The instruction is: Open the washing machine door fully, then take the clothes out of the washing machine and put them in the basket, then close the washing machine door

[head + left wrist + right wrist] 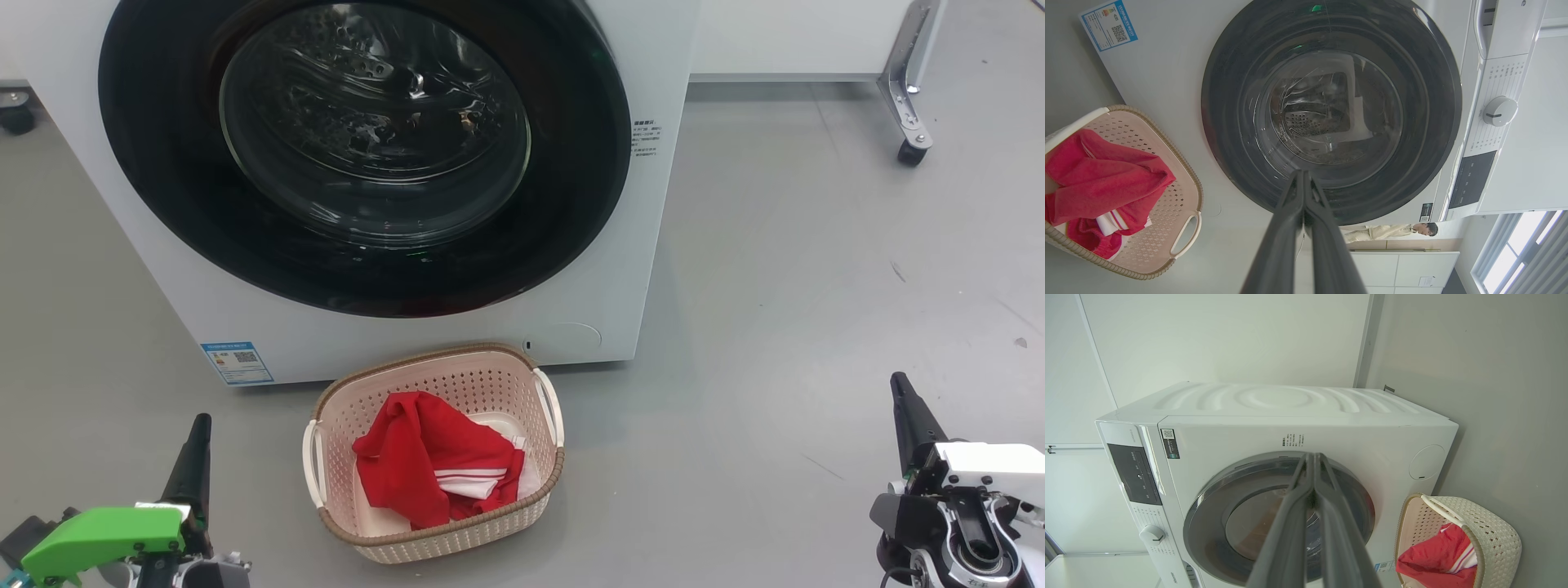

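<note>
The white washing machine (604,245) stands ahead with its black-rimmed round door (163,188) closed flat against the front, and the bare steel drum shows through the glass. On the floor just in front sits the cream basket (371,392), holding the red clothes (416,465) with white stripe trim. My left gripper (200,420) rests low at the left of the basket, fingers shut and holding nothing. My right gripper (900,382) is low at the right, far from the basket, shut and holding nothing. The left wrist view shows the door (1229,122), the basket (1186,179) and the clothes (1102,175). The right wrist view shows the door (1208,506) and the basket (1490,535).
Grey floor (816,286) spreads open to the right of the machine. A metal leg on a caster (910,151) stands at the far right, and another caster (16,118) at the far left. A person (1396,231) stands far behind in the left wrist view.
</note>
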Available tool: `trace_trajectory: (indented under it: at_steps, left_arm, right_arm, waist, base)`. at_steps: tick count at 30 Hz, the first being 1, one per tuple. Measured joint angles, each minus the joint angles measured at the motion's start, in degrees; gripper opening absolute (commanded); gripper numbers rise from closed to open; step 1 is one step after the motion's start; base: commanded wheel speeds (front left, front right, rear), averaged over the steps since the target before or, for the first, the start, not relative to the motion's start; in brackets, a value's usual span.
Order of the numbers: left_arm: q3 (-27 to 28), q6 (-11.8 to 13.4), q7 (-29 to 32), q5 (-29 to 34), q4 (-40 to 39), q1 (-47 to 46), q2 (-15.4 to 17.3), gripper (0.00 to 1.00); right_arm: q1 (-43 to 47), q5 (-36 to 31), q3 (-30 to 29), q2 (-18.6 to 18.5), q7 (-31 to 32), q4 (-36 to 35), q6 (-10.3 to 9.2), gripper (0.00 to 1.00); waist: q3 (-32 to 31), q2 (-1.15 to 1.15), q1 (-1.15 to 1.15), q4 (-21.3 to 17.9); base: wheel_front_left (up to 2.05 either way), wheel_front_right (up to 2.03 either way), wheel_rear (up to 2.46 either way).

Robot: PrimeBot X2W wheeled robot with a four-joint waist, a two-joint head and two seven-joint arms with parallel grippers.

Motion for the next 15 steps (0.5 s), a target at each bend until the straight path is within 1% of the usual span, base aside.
trace_trajectory:
  at_steps: [15]
  left_arm:
    - [0.04, -0.05, 0.0, 0.0, 0.07, -0.02, 0.0, 0.0]
  right_arm:
    - [-0.01, 0.0, -0.02, 0.0, 0.0, 0.1, 0.05, 0.0]
  waist:
    - [-0.01, 0.0, 0.0, 0.0]
  base:
    - [0.0, 0.0, 0.0]
